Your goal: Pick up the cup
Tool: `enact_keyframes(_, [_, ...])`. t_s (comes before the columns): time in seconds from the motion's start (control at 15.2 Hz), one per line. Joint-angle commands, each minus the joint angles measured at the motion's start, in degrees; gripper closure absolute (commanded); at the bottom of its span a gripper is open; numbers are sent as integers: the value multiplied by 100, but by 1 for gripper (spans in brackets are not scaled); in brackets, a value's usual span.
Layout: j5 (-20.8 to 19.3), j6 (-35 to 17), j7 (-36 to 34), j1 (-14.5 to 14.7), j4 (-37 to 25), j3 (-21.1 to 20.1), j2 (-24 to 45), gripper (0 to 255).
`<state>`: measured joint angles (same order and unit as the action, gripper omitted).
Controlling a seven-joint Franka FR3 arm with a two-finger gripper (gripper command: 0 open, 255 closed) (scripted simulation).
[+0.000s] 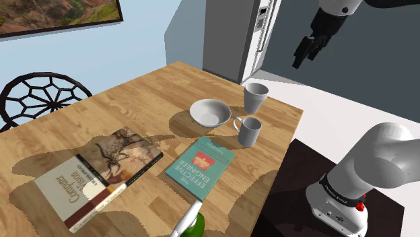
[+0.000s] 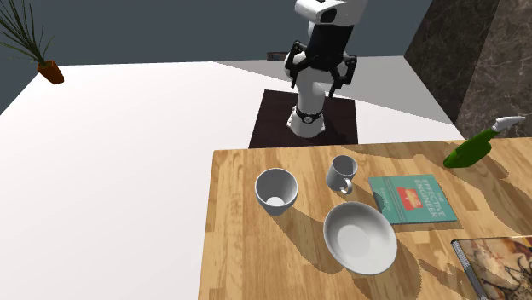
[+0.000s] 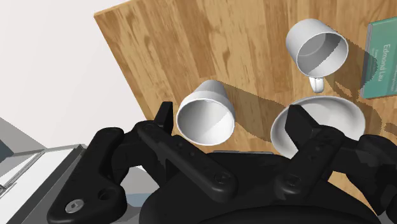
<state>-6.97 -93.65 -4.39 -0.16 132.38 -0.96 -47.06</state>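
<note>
Black gripper [image 3: 230, 118] nearest the lens: jaws stand wide apart, holding nothing. In the shoulder view it hangs high above the table, well apart from the cup. Cup [image 3: 205, 114]: upright on the wooden table [image 3: 191, 38], near the corner closest to the stand. It sits below the hand, closer to one finger than the other, not centred in the gap. Appearance: plain pale grey-white, no handle, wall tapering to a narrower base, empty, mouth up. Mug [image 3: 316, 49] with a handle stands near it, bowl [image 3: 343, 118] just beside both, teal book [image 3: 382, 57] further out. Risks, as judged: (1) a straight descent from this offset would land a finger on the rim and tip or shove the cup; (2) the table edge is close, so a shove could send it off; (3) the mug is similar in colour and near, easy to take by mistake; (4) the smooth tapered wall may slide out of a light pinch, so grip centred, below the rim.
</note>
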Motion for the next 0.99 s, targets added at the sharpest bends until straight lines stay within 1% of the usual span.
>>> enact_keyframes(0.0, [0,0,0,0,0,0,0,0])
enact_keyframes(0.46, [-43,-1097,-358,-77,186,-93,1156,0])
enact_keyframes(0.92, [-151,-2056,-726,-176,4,-181,2546,0])
